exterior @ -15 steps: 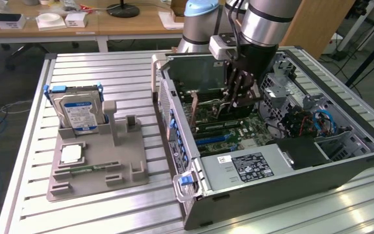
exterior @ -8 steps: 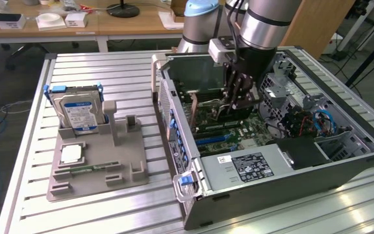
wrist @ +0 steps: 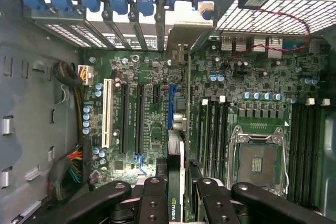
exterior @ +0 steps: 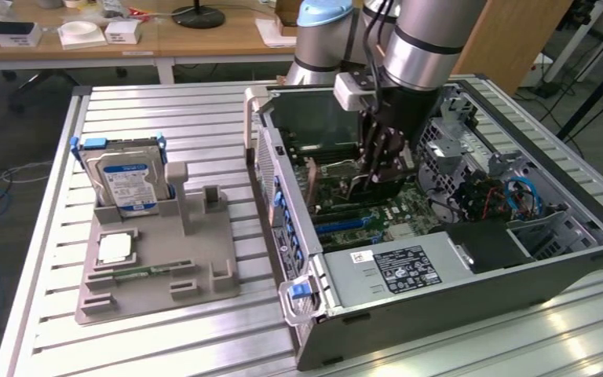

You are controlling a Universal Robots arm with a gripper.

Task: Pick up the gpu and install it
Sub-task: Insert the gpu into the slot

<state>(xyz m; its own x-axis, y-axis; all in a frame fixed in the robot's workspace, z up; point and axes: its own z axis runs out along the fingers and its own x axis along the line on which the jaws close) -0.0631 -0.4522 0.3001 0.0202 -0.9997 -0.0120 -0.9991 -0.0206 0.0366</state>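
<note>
The end effector (exterior: pixel 385 161) is down inside the open computer case (exterior: pixel 553 259), its fingers (wrist: pixel 152 203) pinching the gpu (wrist: pixel 181 129), which hangs edge-on above the motherboard (wrist: pixel 252 103). In the wrist view the card runs as a thin dark line from between the fingers up toward the rear wall of the case, with its pale metal bracket (wrist: pixel 184 32) reaching the row of expansion openings beside the blue retention clips (wrist: pixel 118 1).

The step in hand looks like seating the card in its slot. The blue slot (wrist: pixel 171 106) lies just beside the card's lower edge, and whether the edge connector already sits in it or hovers above is hard to tell from these angles. To do this well, the card should stay upright and parallel to the slot along its whole length, so both ends of the connector enter together; a tilt would jam one corner. The bracket must slide into its own opening at the rear wall rather than catch on the neighbouring divider. Pressure should go straight down, and the grip should hold firm until the card bottoms out.

On the tabletop (exterior: pixel 176 110), well apart from the case, the grey holder (exterior: pixel 155 267) carries the hard drive (exterior: pixel 123 181) upright
</note>
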